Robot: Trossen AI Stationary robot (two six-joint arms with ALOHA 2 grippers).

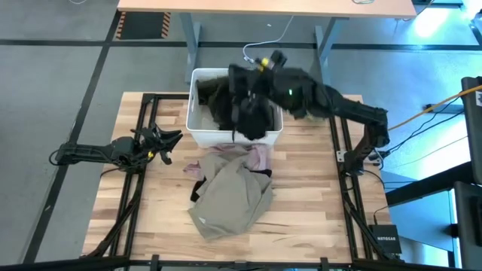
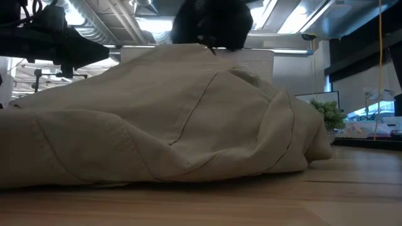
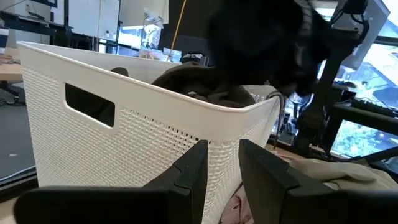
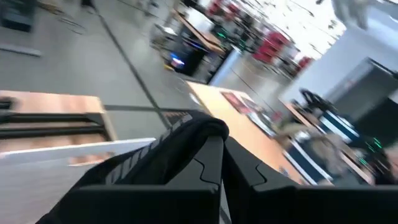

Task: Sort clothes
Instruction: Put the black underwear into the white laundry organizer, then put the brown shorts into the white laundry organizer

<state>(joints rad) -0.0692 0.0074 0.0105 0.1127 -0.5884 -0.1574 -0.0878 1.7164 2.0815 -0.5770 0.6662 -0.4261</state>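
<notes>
Clothes from above: a limp black garment (image 1: 252, 113) hangs over the perforated white tub (image 1: 197, 124), pinched in the right gripper (image 1: 248, 81); a creased beige garment (image 1: 230, 197) lies on the wooden table (image 1: 316, 211). Left wrist view: the left gripper (image 3: 222, 163) is narrowly parted, holding nothing.

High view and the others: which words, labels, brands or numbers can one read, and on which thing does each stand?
"NETGEAR": on the small black box at the table's lower right corner, high view; very small, only barely legible.
Coloured signs in the room behind, right wrist view: too blurred to read.
White perforated plastic tub: no text visible.
</notes>
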